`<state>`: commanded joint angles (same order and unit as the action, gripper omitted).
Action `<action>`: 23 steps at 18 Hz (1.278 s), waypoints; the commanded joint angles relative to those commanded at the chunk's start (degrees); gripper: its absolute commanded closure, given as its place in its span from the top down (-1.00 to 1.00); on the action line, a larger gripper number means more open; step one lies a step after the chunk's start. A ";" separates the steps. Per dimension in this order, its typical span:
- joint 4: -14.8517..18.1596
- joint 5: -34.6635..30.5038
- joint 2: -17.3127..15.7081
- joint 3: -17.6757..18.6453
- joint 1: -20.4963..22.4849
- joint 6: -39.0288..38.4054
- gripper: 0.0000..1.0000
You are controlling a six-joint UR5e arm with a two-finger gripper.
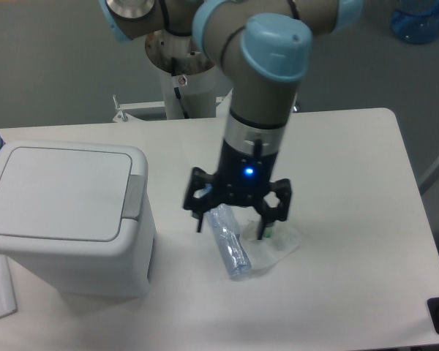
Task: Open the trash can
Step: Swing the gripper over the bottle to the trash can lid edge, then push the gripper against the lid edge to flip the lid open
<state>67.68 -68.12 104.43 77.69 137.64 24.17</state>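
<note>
**A:** What fills most of the view?

**B:** The white table (351,153), running from the left edge to the right side of the frame. On it, at the left, sits the trash can (66,219), a boxy white bin with its flat lid down and closed. A grey push tab (134,196) sits on the lid's right edge, facing the middle of the frame.

**A:** And the arm?

**B:** The arm (267,95) comes down from the top centre, grey with blue caps, a small blue light glowing at the wrist. The gripper (232,227) hangs at the centre of the frame, to the right of the bin and apart from it, its two fingers spread wide with nothing between them.

**A:** What's beneath it?

**B:** A crushed clear plastic bottle (229,245) lying on the table, partly hidden by the fingers, with a crumpled clear wrapper (282,245) just to its right, touching it.
</note>
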 joint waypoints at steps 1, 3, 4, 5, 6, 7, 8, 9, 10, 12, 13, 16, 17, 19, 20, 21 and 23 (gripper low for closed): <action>-0.09 0.70 -0.97 0.88 0.00 -0.09 1.00; 0.00 1.85 -1.77 1.41 0.00 -0.52 1.00; -0.09 1.77 -2.29 2.20 -0.09 -0.61 1.00; -0.17 1.68 -2.65 3.25 -0.09 -0.62 1.00; -0.18 1.59 -2.82 3.87 -0.09 -0.62 1.00; -0.52 1.50 -2.83 4.22 -0.09 -0.62 1.00; -1.05 1.42 -2.83 4.58 -0.52 -0.70 1.00; -1.75 1.41 -2.74 4.93 -0.70 -0.79 1.00; -2.28 1.33 -2.74 5.19 -0.88 -1.05 1.00; -2.90 1.24 -2.74 6.07 -1.05 -1.76 1.00; -3.07 1.24 -2.82 6.42 -1.49 -1.93 1.00; -3.16 1.15 -3.35 7.48 -1.76 -1.93 1.00; -3.25 1.15 -3.35 7.57 -1.85 -1.93 1.00; -3.34 1.15 -3.70 8.36 -1.85 -1.85 1.00; -3.34 1.15 -3.70 8.45 -1.85 -1.85 1.00; -3.51 1.15 -3.70 8.53 -2.02 -1.76 1.00; -4.21 1.06 -3.70 8.62 -2.11 -1.84 1.00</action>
<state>63.46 -67.06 100.72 86.31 135.53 22.33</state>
